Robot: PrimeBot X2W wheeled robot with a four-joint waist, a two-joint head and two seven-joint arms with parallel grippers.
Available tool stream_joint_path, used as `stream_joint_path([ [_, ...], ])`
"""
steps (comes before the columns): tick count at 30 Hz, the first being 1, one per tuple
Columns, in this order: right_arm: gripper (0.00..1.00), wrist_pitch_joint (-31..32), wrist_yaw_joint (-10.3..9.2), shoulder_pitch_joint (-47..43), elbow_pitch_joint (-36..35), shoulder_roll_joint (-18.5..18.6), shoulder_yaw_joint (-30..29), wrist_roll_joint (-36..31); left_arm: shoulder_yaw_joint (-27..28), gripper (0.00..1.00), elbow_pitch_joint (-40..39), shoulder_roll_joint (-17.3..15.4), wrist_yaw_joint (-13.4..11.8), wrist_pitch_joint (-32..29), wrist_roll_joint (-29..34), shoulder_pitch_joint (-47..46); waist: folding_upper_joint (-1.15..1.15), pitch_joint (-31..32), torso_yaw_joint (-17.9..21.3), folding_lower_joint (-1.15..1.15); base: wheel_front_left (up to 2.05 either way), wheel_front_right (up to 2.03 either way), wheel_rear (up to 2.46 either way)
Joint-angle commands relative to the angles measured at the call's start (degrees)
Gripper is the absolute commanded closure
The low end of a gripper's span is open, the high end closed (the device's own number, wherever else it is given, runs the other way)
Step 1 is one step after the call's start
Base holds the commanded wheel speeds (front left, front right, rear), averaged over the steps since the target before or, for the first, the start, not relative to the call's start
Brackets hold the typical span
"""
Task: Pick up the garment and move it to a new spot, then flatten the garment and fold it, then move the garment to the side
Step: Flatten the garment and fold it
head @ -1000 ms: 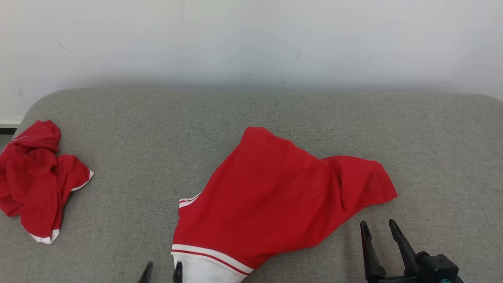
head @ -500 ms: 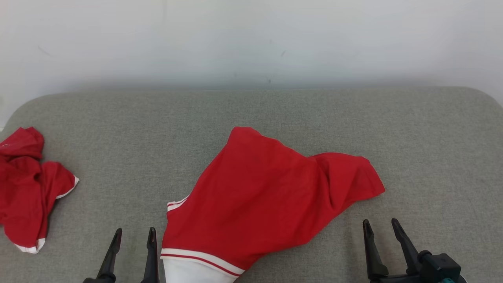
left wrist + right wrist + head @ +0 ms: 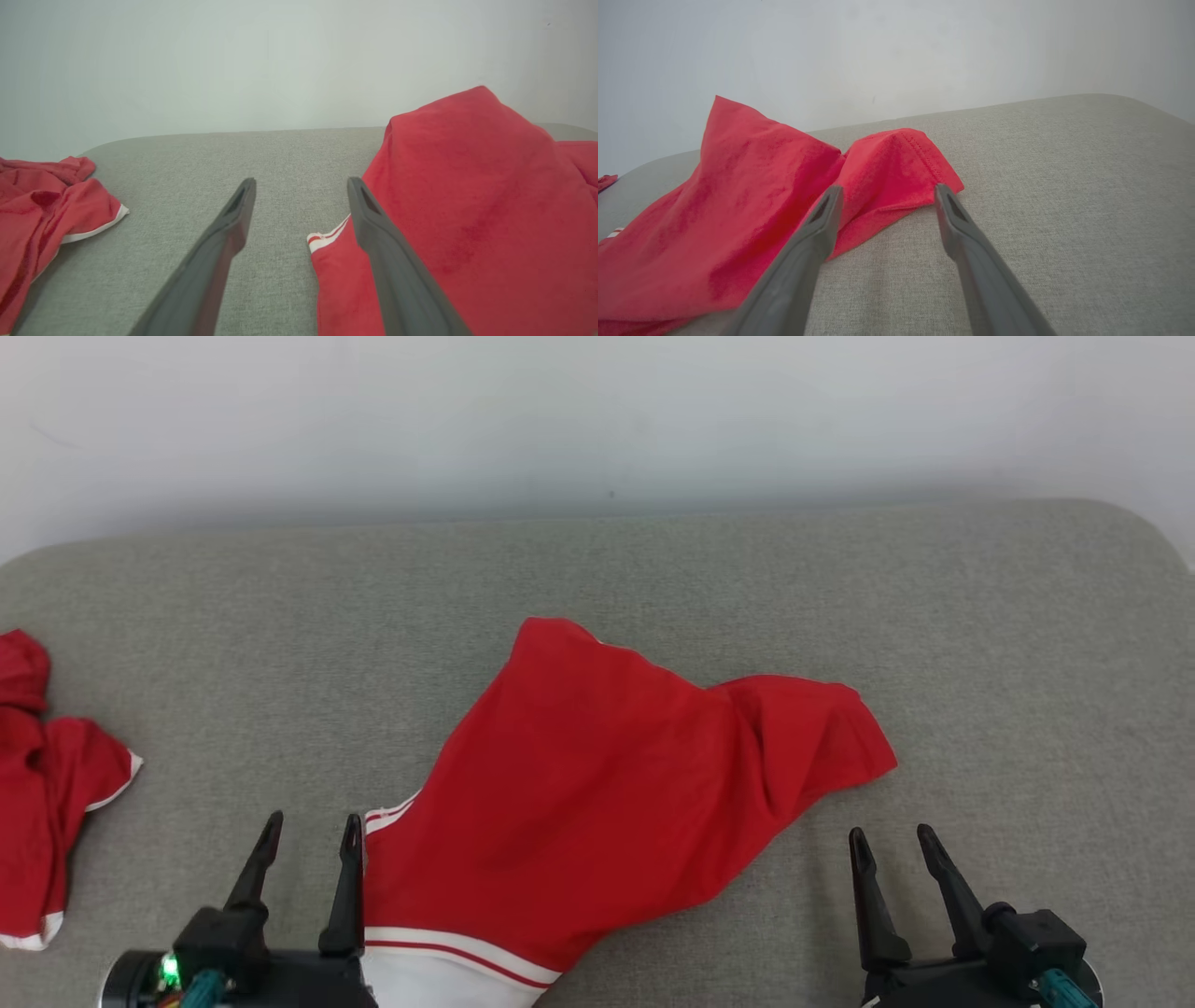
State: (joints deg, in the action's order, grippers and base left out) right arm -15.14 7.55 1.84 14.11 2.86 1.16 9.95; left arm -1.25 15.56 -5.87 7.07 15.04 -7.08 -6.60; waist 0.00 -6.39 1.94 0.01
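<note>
**Wide-open grippers flank a rumpled red shirt with the flattening not yet done**

At the near edge of the grey padded surface, the left gripper and the right gripper each stand with fingers spread wide, holding nothing. The left one sits just beside the garment, by its white-striped cuff. Whether its inner finger touches the cloth cannot be told. The right one is apart from the cloth and points toward the doubled-over corner.

The garment lies in the middle of the surface. Its white-banded hem runs off the bottom of the head view, and its body slants away to a raised peak at the far side.

Several things could likely go wrong from here. The cloth is layered, so a pinch that catches only the top layer may lift it unevenly. If the tucked right corner is not opened first, it may be pressed into a crease. The hem lies close to the front edge, so a pull toward the robot could drag it over. A second red garment lies crumpled at the far left, and a move to that side could tangle the two. A pale wall closes the background.
</note>
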Motion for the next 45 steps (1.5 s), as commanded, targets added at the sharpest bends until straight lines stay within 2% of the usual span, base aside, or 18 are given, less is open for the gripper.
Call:
stream_joint_path([
  [1, 0.0, -0.1, -0.13, 0.2, 0.1, 0.0, -0.1, 0.3, -0.4, 0.0, 0.9, -0.7, 0.2, 0.1, -0.2, -1.7, 0.0, -0.9, 1.2, -0.01, 0.0, 0.0, 0.0],
  [12, 0.0, -0.1, -0.13, 0.6, 0.7, 0.0, -0.2, 1.8, -8.1, 0.0, 17.6, -7.2, 0.3, 0.0, -5.4, -9.2, 0.0, -2.4, 5.0, -0.01, 0.0, 0.0, 0.0],
  [19, 0.0, -0.1, -0.13, 1.1, 1.0, 0.0, 0.1, 2.2, -13.6, 0.0, 23.5, -9.6, 0.3, -2.0, -10.0, -13.0, 0.0, -2.6, 5.8, -0.01, 0.0, 0.0, 0.0],
  [22, 0.0, -0.1, -0.13, 1.0, 1.1, 0.0, 0.0, 2.2, -15.1, 0.0, 26.3, -9.6, 0.3, -4.1, -12.1, -14.2, 0.0, -2.3, 5.8, -0.01, 0.0, 0.0, 0.0],
  [23, 0.0, -0.1, -0.13, 0.8, 1.1, 0.0, -0.1, 2.2, -15.6, 0.25, 27.0, -9.6, 0.3, -4.6, -12.5, -14.6, 0.0, -2.1, 5.8, -0.01, 0.0, 0.0, 0.0],
  [24, 0.0, -0.1, -0.13, 0.7, 1.1, 0.0, -0.1, 2.1, -16.1, 0.58, 27.4, -9.7, 0.3, -4.5, -12.9, -15.0, 0.0, -2.0, 5.7, -0.01, 0.0, 0.0, 0.0],
  [25, 0.0, -0.1, -0.13, 0.6, 1.1, 0.0, -0.2, 2.0, -16.4, 1.0, 27.7, -9.8, 0.3, -4.1, -13.6, -15.4, 0.0, -1.8, 5.6, -0.01, 0.0, 0.0, 0.0],
  [30, 0.0, -0.1, -0.13, -0.8, 0.8, 0.0, -1.1, 1.1, -15.1, 1.0, 27.1, -10.6, 0.1, -1.0, -15.8, -17.3, 0.0, -0.7, 3.6, -0.01, 0.0, 0.0, 0.0],
  [35, 0.0, -0.1, -0.13, -0.4, 0.7, 0.0, -1.2, 0.9, -12.2, 1.0, 23.8, -11.1, -2.3, 0.0, -16.2, -14.7, 0.0, -0.4, 1.8, -0.01, 0.0, 0.0, 0.0],
  [39, 0.0, -0.1, -0.13, 0.0, 0.6, 0.0, -0.9, 0.7, -10.6, 1.0, 22.7, -11.4, -2.9, 0.1, -16.4, -12.3, 0.0, -0.6, 1.0, -0.01, 0.0, 0.0, 0.0],
  [43, 0.0, -0.1, -0.13, -0.2, 0.6, 0.0, -1.2, 0.5, -9.8, 1.0, 21.2, -10.3, -3.3, 0.2, -15.6, -10.8, 0.0, -0.5, 0.5, -0.01, 0.0, 0.0, 0.0],
  [44, 0.0, -0.1, -0.13, -0.3, 0.6, 0.0, -1.3, 0.3, -9.4, 0.65, 20.2, -10.3, -3.5, 0.2, -15.0, -10.6, 0.0, -0.4, 0.2, -0.01, 0.0, 0.0, 0.0],
  [45, 0.0, -0.1, -0.13, -0.5, 0.6, 0.0, -1.3, 0.2, -9.0, 0.0, 19.1, -10.0, -3.5, 0.2, -14.6, -10.2, 0.0, -0.4, -0.1, -0.01, 0.0, 0.0, 0.0],
])
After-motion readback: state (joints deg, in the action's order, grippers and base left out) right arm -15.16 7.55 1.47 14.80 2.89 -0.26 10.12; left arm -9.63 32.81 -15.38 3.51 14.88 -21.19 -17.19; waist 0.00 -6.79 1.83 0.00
